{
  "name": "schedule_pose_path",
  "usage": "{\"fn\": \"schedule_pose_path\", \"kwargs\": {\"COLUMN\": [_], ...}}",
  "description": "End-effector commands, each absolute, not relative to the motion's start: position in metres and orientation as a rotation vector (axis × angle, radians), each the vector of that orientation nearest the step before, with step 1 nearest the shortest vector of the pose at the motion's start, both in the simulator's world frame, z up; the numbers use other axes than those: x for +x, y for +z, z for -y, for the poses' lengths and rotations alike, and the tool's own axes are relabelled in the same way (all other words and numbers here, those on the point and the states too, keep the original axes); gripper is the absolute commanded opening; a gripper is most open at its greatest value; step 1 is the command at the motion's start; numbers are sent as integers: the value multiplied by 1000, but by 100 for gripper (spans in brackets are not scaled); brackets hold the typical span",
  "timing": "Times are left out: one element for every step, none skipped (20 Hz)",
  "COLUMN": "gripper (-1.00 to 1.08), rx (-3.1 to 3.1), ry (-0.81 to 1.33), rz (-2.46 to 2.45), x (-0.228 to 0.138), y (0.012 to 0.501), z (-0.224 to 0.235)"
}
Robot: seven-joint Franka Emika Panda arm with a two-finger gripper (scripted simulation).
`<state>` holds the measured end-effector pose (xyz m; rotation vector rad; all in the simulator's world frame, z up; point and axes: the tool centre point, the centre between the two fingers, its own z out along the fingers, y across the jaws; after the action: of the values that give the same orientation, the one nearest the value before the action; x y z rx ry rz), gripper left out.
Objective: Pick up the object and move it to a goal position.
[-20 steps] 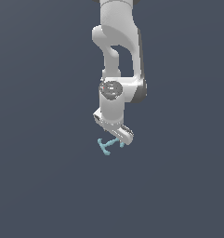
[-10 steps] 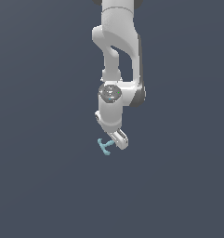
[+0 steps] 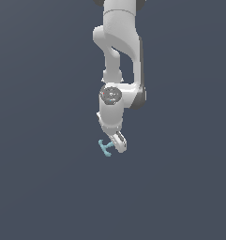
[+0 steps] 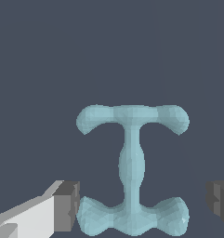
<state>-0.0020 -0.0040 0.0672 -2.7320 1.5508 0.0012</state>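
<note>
Wrist view: the object (image 4: pixel 132 169) lies between the spread fingers (image 4: pixel 67 206) — gripper (image 4: pixel 143 204) wide open, gripping nothing. Exterior view shows the arm (image 3: pixel 118 70) overhead — object (image 3: pixel 105 147) just left of the gripper (image 3: pixel 118 143).

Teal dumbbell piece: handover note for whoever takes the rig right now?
Gripper: open, jaws straddling the piece, one on each side of its near crossbar. The wrist view shows one pad close to the crossbar and a gap at the other.
Teal dumbbell piece: lying on the dark floor directly under the gripper, not lifted.
Done: the arm is lowered and lined up over the piece.
Left: close the jaws, lift, carry to the goal. No goal marker shows in either view.
</note>
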Motion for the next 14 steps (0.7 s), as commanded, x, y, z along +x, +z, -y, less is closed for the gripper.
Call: {"fn": "schedule_pose_path", "kwargs": {"gripper": [100, 100, 100, 100, 100, 100, 100, 100, 100, 100, 100, 100, 100, 100], "rx": [-2732, -2732, -2732, -2732, -2731, -2731, -2731, -2731, -2730, -2730, -2729, -2729, -2729, -2728], "ry": [1, 1, 1, 1, 1, 1, 1, 1, 1, 1, 1, 1, 1, 0], "rz": [-1551, -1551, -1551, -1551, -1552, -1552, -1553, -1553, -1554, -1555, -1556, -1556, -1556, -1557], "x": [-2, -2, -2, -2, -2, -2, -2, -2, -3, -3, -3, -3, -3, -3], "y": [67, 67, 66, 64, 62, 59, 55, 51, 46, 41, 35, 31, 27, 23], "z": [4, 4, 4, 4, 4, 4, 4, 4, 4, 4, 4, 4, 4, 4]}}
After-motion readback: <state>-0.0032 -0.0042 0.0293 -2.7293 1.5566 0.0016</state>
